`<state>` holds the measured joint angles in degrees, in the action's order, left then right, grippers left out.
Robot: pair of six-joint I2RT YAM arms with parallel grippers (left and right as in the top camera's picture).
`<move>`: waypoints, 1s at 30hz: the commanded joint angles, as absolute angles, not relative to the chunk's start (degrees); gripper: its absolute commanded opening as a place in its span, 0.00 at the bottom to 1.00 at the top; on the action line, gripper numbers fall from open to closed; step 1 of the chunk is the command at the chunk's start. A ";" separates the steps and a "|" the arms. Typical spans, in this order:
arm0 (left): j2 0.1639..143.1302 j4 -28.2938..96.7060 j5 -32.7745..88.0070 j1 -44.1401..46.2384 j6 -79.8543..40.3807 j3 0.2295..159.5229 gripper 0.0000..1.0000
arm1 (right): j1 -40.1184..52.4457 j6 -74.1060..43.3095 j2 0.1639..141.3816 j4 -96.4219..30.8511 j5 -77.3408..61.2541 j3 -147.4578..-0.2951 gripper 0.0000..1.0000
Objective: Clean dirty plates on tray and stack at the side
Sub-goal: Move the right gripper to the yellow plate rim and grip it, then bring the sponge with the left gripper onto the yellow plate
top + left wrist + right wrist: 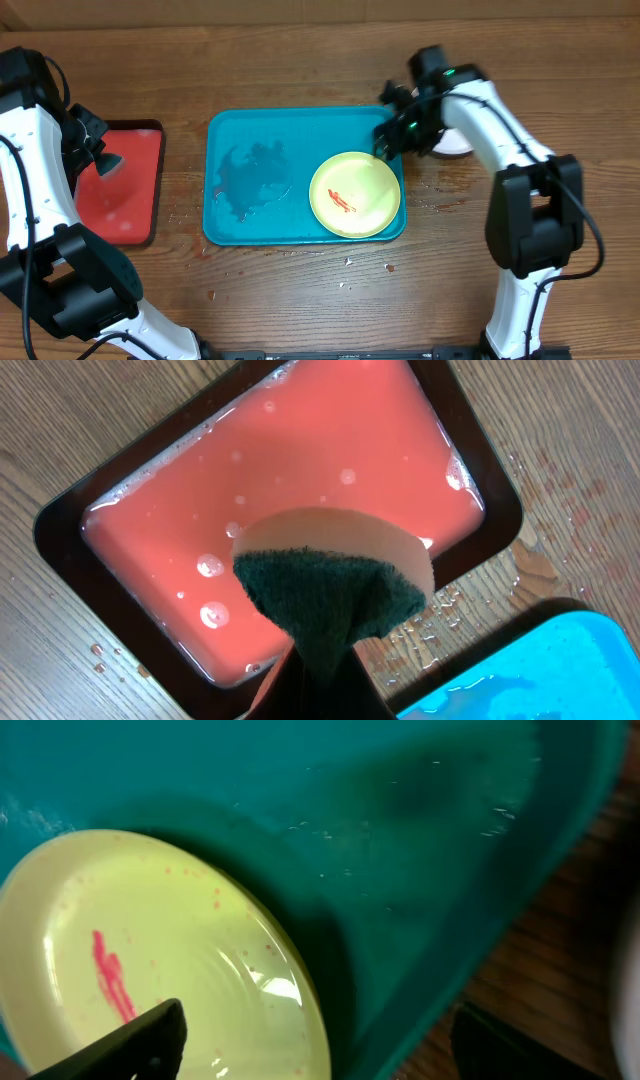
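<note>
A yellow-green plate [354, 194] with a red smear lies in the right half of the teal tray [230, 228]. In the right wrist view, the plate [150, 950] fills the lower left and the tray [400, 810] lies behind it. My right gripper [392, 135] hovers open at the tray's far right corner; the gripper [320, 1050] has one finger over the plate and the other beyond the tray's rim. My left gripper [100, 160] is shut on a sponge [330, 585] with a dark green scrub face. It hangs over the red tray [300, 470].
A white plate [456, 146] sits on the table right of the teal tray, mostly hidden behind the right arm. A puddle of water [250, 178] wets the tray's left half. The red, dark-rimmed tray [135, 195] holds soapy water. Droplets spot the wood [440, 615] between the trays.
</note>
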<state>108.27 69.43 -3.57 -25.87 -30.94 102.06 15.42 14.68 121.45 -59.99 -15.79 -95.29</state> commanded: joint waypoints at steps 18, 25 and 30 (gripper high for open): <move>107.72 69.36 -3.07 -25.36 -29.10 102.45 0.04 | 20.29 19.97 120.60 -53.54 -10.17 -90.89 0.65; 107.72 69.36 -2.92 -25.36 -29.12 102.45 0.04 | 20.32 19.97 120.62 -51.72 -10.46 -88.47 0.59; 107.72 69.43 -2.90 -25.36 -29.06 102.45 0.04 | 20.32 19.70 120.66 -51.48 -12.93 -87.79 0.51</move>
<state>108.27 69.43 -3.40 -25.87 -29.87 102.06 19.99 19.70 121.45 -51.92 -10.94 -88.64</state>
